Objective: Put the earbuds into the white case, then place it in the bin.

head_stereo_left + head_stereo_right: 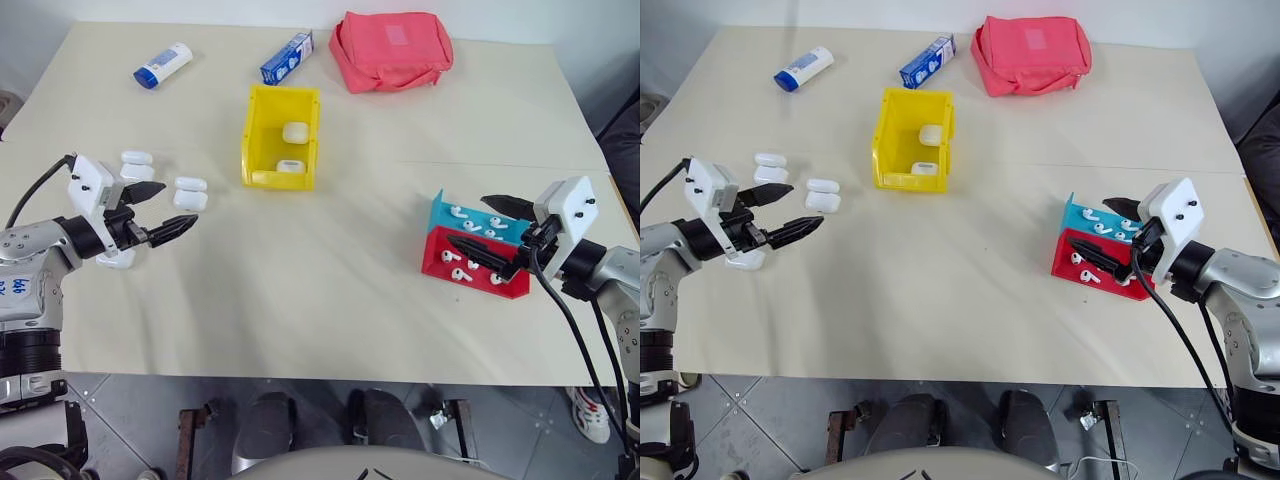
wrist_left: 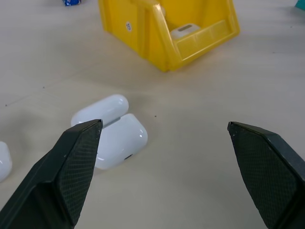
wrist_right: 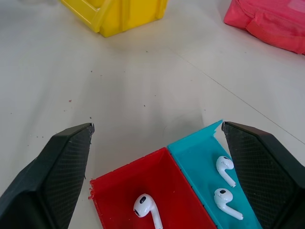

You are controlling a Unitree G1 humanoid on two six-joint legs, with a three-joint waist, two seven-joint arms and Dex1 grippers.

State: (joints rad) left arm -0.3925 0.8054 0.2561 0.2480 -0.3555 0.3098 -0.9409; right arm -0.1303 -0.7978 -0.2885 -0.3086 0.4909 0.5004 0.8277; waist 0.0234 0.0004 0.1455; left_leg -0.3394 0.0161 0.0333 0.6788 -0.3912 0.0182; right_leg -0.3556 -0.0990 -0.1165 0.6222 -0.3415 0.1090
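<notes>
Both grippers wide open, empty: left (image 1: 165,210) beside open case (image 1: 190,193), right (image 1: 492,235) over earbuds (image 3: 146,205) in trays (image 1: 475,262). Bin (image 1: 281,137) already held two cases. Risk: tiny glossy bud slipping from fingers.

The bin (image 1: 281,135) stood mid-table (image 1: 330,290) with two cases (image 1: 295,132) in it. More cases (image 1: 190,192) lay to its left, near the left edge. The trays (image 1: 475,260) with earbuds (image 1: 459,274) sat near the right edge. A pouch (image 1: 390,50), a box (image 1: 287,58) and a tube (image 1: 163,65) lay along the far edge.
</notes>
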